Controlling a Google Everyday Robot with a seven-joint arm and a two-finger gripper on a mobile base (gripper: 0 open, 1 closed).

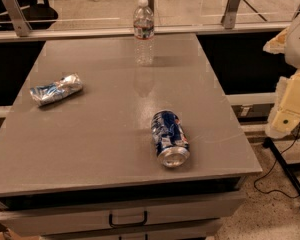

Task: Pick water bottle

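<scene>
The water bottle [143, 31] stands upright at the far edge of the grey table [105, 134], near the middle. It is clear plastic with a white cap and a dark label band. My gripper [289, 109] shows as cream-coloured parts at the right edge of the view, off the table's right side. It is well to the right of the bottle, nearer to the camera, and touches nothing.
A blue soda can [169, 138] lies on its side on the near right of the table. A crushed silver-blue can [56, 89] lies at the left. A railing with metal posts [231, 6] runs behind the table. Drawers [127, 218] are below the front edge. Cables [285, 169] lie on the floor at right.
</scene>
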